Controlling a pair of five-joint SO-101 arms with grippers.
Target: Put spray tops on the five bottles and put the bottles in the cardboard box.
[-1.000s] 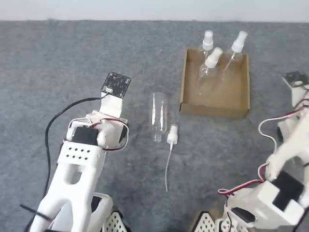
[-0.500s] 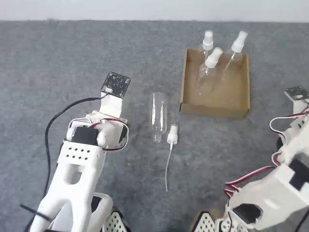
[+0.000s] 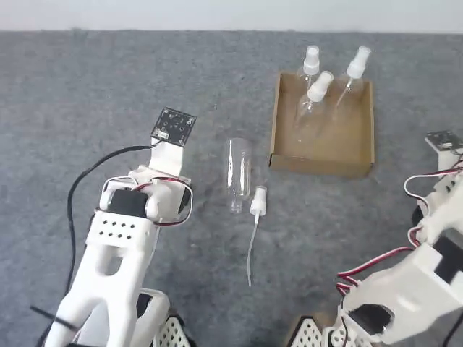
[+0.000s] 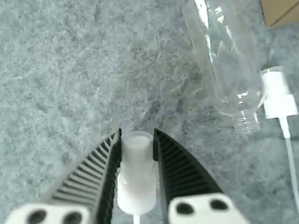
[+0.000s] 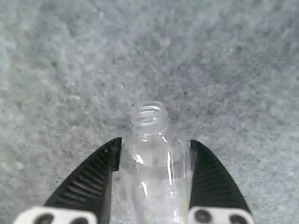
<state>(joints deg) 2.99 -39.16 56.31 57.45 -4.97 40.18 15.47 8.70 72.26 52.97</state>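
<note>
We see our left gripper (image 4: pixel 136 135) pinched onto a spray top (image 4: pixel 136 173), our right gripper (image 5: pixel 154 145) clamped around an open-necked bottle (image 5: pixel 152 175), 3 capped bottles (image 3: pixel 311 110) in the cardboard box (image 3: pixel 322 165), and 1 bare bottle (image 3: pixel 238 173) lying beside a loose top (image 3: pixel 258 202) near that box.

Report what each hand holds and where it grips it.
Left hand clamps a white plastic spray top across its round cap. Right hand clamps a clear plastic uncapped bottle across its body, just below the neck.
</note>
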